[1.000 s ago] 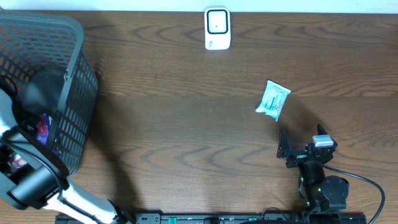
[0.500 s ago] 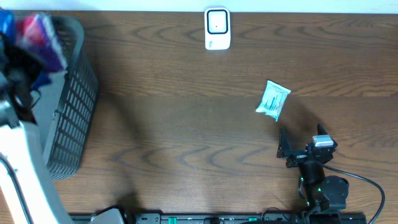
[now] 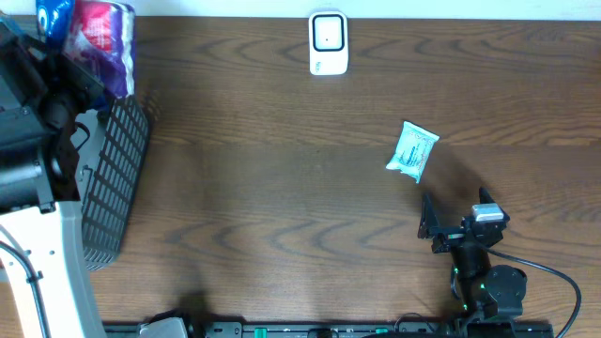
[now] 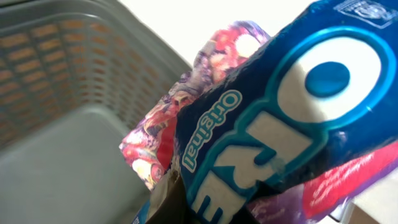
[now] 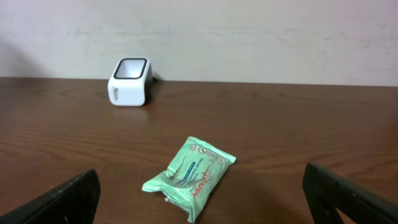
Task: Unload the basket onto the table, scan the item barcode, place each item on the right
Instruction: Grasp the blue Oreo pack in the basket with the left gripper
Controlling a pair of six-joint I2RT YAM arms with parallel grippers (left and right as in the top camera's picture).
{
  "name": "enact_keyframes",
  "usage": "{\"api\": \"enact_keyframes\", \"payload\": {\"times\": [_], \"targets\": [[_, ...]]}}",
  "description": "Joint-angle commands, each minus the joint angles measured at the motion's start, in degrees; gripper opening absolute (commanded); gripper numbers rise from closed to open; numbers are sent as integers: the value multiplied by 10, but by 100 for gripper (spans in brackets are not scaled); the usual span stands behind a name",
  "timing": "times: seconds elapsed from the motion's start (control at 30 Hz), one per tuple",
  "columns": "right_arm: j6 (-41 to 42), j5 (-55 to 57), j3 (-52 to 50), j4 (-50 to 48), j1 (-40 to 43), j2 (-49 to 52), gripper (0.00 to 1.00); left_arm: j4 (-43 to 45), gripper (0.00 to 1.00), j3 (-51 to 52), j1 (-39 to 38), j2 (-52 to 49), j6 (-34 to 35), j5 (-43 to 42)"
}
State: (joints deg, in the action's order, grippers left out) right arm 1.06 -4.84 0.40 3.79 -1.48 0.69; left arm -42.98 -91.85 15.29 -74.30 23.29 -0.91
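My left gripper (image 3: 68, 45) is raised above the basket at the far left, shut on a blue Oreo pack (image 3: 54, 13) (image 4: 273, 118). A purple and red snack packet (image 3: 101, 45) (image 4: 161, 134) is lifted with it and pressed against it. These two fill the left wrist view and hide the fingers. The white barcode scanner (image 3: 328, 42) (image 5: 129, 82) stands at the table's back edge. A green wipes packet (image 3: 412, 150) (image 5: 189, 175) lies at the right. My right gripper (image 3: 457, 205) rests open just in front of it, nothing between its fingers.
The grey mesh basket (image 3: 113, 178) (image 4: 62, 74) stands at the left edge under my left arm. A pale wall runs behind the scanner. Wide bare wood lies between the basket, the scanner and the green packet.
My left arm has risen out of the basket, carrying the Oreo pack and the purple packet up and a little right. The right arm and green packet have not moved.
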Motion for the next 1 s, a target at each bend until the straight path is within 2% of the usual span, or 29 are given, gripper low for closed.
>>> {"api": "enact_keyframes", "payload": {"times": [0.0, 0.07, 0.17, 0.57, 0.97], "targets": [[8, 2, -1, 2, -4, -3, 99, -15, 7, -11, 5, -10, 2, 173], [8, 3, -1, 2, -4, -3, 99, -33, 7, -11, 16, -23, 5, 239], [8, 2, -1, 2, -4, -3, 99, -58, 7, -11, 45, -49, 3, 271], [8, 3, -1, 2, -4, -3, 99, -149, 7, -11, 121, -176, 6, 271], [8, 2, -1, 2, -4, -3, 99, -215, 7, -7, 127, -309, 14, 269]]}}
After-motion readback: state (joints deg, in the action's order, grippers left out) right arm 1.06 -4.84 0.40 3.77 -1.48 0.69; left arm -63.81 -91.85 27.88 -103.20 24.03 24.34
